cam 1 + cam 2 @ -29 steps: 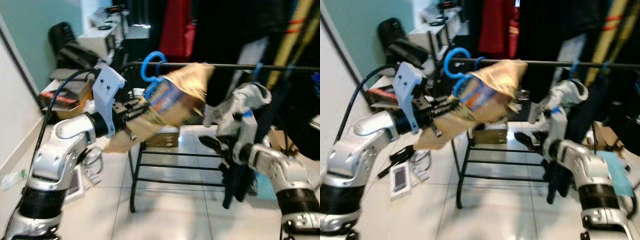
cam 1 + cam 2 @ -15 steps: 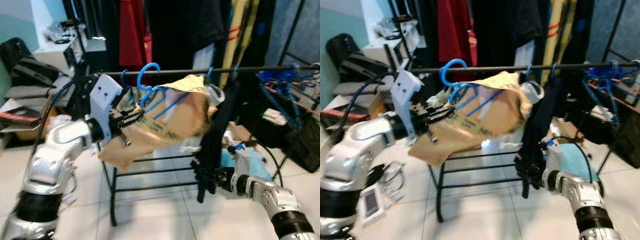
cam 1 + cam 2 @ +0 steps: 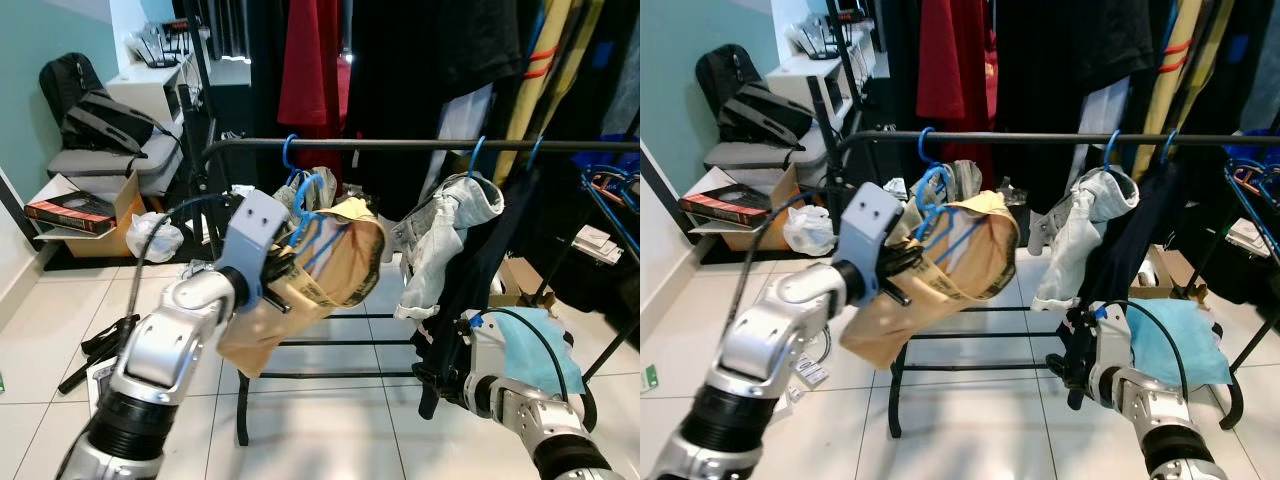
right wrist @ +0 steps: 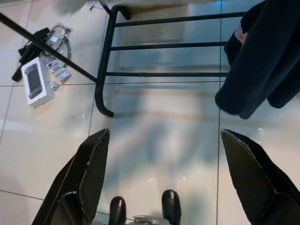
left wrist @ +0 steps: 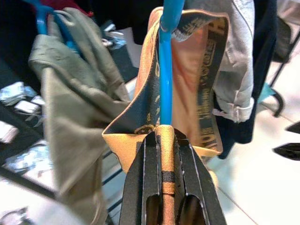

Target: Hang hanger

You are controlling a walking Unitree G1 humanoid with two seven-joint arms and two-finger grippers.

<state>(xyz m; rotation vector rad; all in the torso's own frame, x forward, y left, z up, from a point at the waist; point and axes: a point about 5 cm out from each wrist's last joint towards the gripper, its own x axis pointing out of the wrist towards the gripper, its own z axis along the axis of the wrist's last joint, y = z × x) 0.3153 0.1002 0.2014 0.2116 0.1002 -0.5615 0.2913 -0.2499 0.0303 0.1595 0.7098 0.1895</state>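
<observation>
Holding a blue plastic hanger draped with a tan printed garment just below the black metal rail, my left gripper reaches toward the rack. Left wrist view: its fingers clamp the garment's folded edge. Right wrist view: my right gripper hangs spread wide above white floor tiles.

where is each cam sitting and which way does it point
Left eye, right eye: on the head, facing forward and down at the clothes rail; both silver arms show, and both share the tan garment.
Left wrist: looks along the left end effector, shut on the garment under the blue hanger.
Right wrist: looks down at the floor tiles past the open right end effector.
</observation>
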